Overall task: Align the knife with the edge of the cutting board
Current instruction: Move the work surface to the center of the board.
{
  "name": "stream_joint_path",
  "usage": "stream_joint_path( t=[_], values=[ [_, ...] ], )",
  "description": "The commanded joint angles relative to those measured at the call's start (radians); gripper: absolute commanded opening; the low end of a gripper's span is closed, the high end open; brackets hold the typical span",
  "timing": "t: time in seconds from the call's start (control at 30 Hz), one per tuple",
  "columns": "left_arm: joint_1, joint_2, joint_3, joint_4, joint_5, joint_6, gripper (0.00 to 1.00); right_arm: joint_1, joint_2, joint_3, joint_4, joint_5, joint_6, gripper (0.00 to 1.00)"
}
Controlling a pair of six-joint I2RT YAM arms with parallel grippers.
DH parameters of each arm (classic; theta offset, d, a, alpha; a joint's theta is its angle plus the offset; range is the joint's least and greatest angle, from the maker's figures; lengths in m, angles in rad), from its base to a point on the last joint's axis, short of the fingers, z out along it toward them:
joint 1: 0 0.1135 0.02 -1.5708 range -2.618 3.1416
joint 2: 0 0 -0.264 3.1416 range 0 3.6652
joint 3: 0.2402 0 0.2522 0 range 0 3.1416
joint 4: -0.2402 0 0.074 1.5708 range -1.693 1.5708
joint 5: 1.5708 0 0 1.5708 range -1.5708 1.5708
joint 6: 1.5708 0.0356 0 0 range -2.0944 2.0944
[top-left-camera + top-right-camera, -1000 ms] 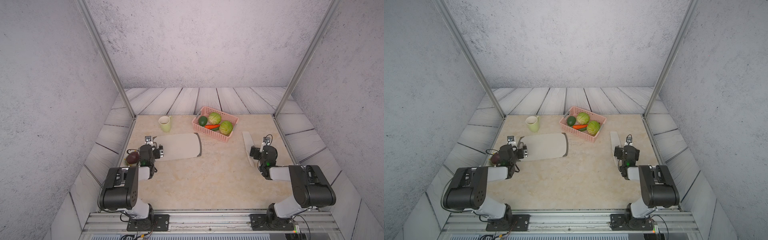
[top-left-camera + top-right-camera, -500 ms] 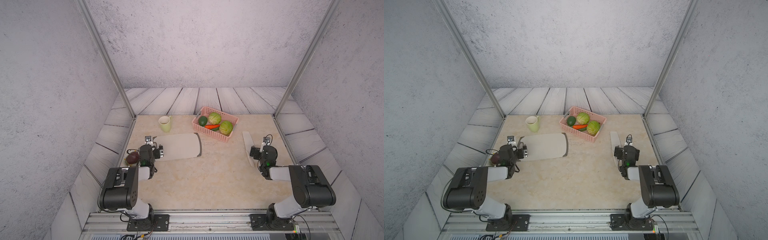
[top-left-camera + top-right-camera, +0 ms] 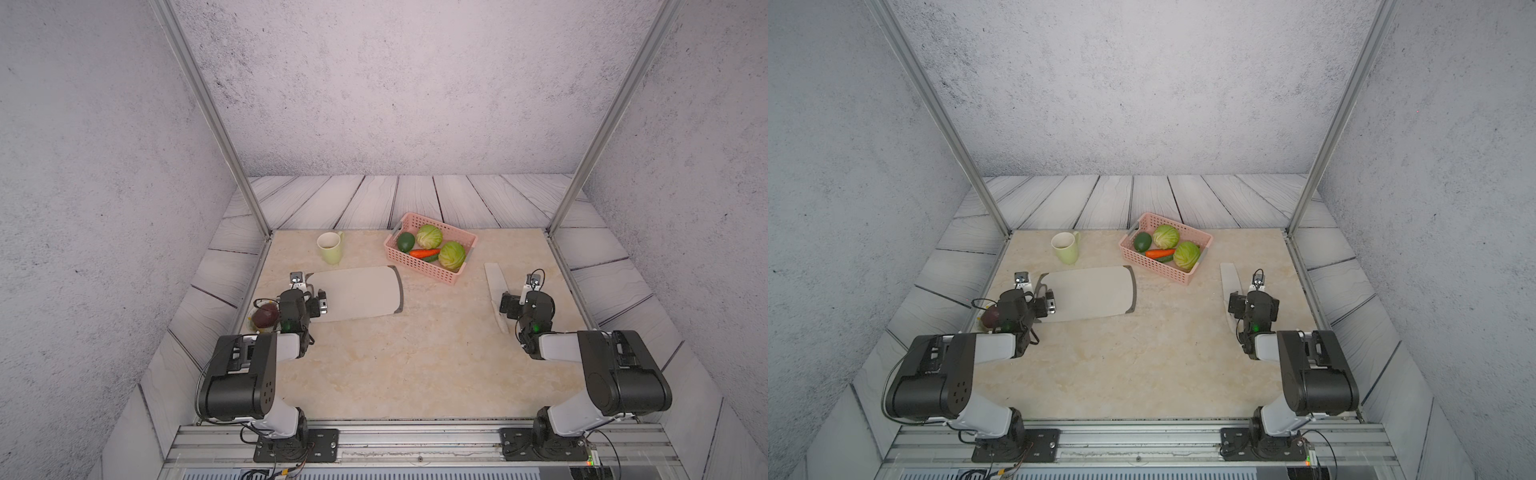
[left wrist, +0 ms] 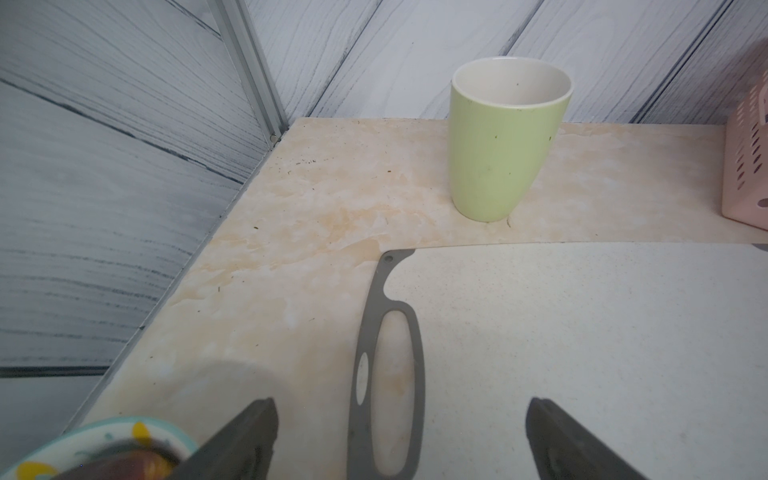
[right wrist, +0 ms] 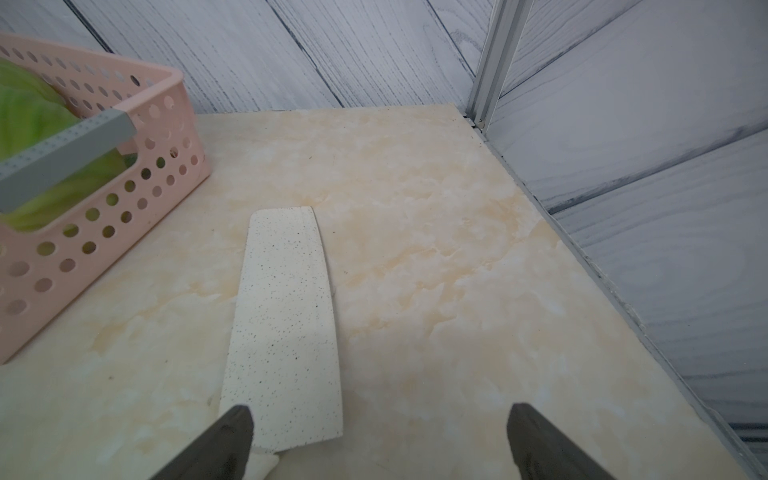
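Observation:
The cutting board (image 3: 357, 293) (image 3: 1090, 297) lies flat on the left half of the table, its dark end with the oval hole towards my left gripper. That left gripper (image 3: 308, 296) (image 4: 401, 415) is open and low, its jaws standing either side of the board's handle end (image 4: 386, 374). The cream knife (image 3: 495, 279) (image 3: 1230, 277) (image 5: 286, 324) lies on the table far right, blade pointing back, apart from the board. My right gripper (image 3: 524, 298) (image 5: 380, 419) is open over the knife's handle end, with one fingertip (image 5: 232, 428) above the blade's heel.
A pink basket (image 3: 417, 267) with cabbages, an avocado and a carrot stands behind the gap between board and knife. Behind the board is a green mug (image 3: 330, 248) (image 4: 503, 141). A plate with a dark red fruit (image 3: 265, 316) sits beside my left wrist. Walls and frame posts close in both sides.

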Motion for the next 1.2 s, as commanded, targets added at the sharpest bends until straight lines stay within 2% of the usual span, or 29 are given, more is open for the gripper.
stream_joint_path(
  t=[0.0,0.5,0.6,0.7,0.77,0.83,0.9,1.0,1.17],
  values=[
    [0.001,-0.005,0.007,0.02,0.003,0.009,0.98,0.0,-0.022,0.013,-0.009,-0.001,0.0,0.99],
    [0.006,-0.007,0.001,0.03,0.011,0.008,0.98,0.001,-0.023,0.014,-0.001,0.013,-0.004,0.99],
    [0.005,-0.03,0.012,0.011,-0.08,-0.026,0.98,0.001,-0.074,0.068,-0.095,0.075,0.014,0.99],
    [0.003,-0.129,0.134,-0.311,-0.27,-0.112,0.98,0.001,-0.189,0.211,-0.468,0.117,0.093,0.99],
    [0.003,-0.187,0.214,-0.491,-0.372,-0.205,0.98,0.002,-0.243,0.265,-0.624,0.099,0.169,0.99],
    [0.003,-0.235,0.268,-0.629,-0.413,-0.296,0.98,0.002,-0.281,0.322,-0.769,0.087,0.273,0.99],
    [0.002,-0.271,0.332,-0.753,-0.454,-0.418,0.98,0.002,-0.311,0.378,-0.923,0.014,0.33,0.99],
    [0.003,-0.304,0.434,-0.97,-0.421,-0.492,0.98,0.001,-0.36,0.417,-1.074,-0.137,0.39,0.99],
    [0.0,-0.31,0.58,-1.223,-0.232,-0.489,0.98,0.003,-0.467,0.406,-1.17,-0.395,0.454,0.99]
  ],
)
